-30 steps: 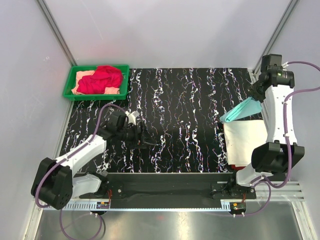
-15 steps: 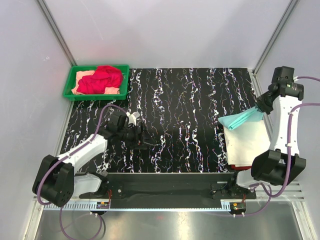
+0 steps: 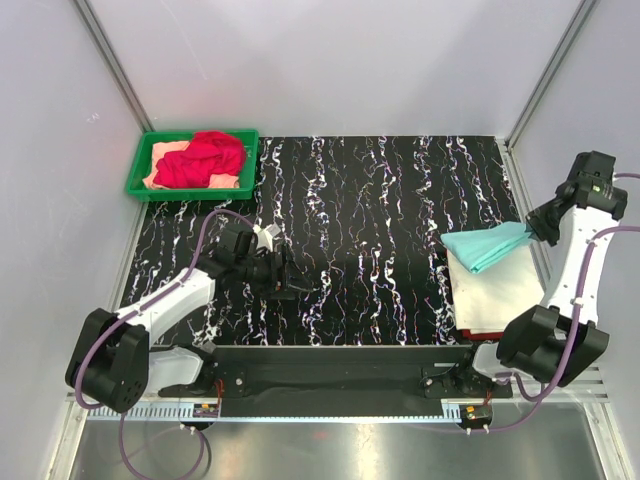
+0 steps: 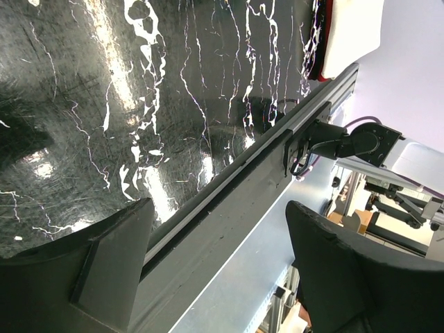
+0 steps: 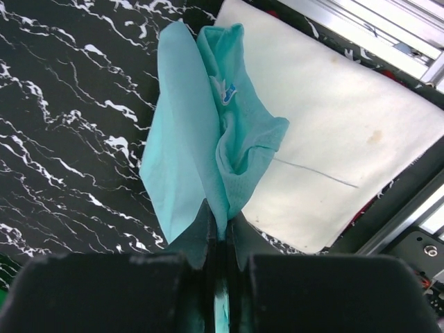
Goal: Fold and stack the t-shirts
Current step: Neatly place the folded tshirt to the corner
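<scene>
Over flat cream shirt [image 3: 495, 292]: right tool [image 5: 222, 225] pinches bunched soft mint shirt [image 5: 198, 132]; left tool [image 4: 220, 208] agape.

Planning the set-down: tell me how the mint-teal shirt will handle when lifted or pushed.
Likely floppy: the mint-teal shirt falls in loose folds from the right gripper. Probably light, since one pinched edge carries it. Pushed, it would likely bunch rather than slide.
</scene>
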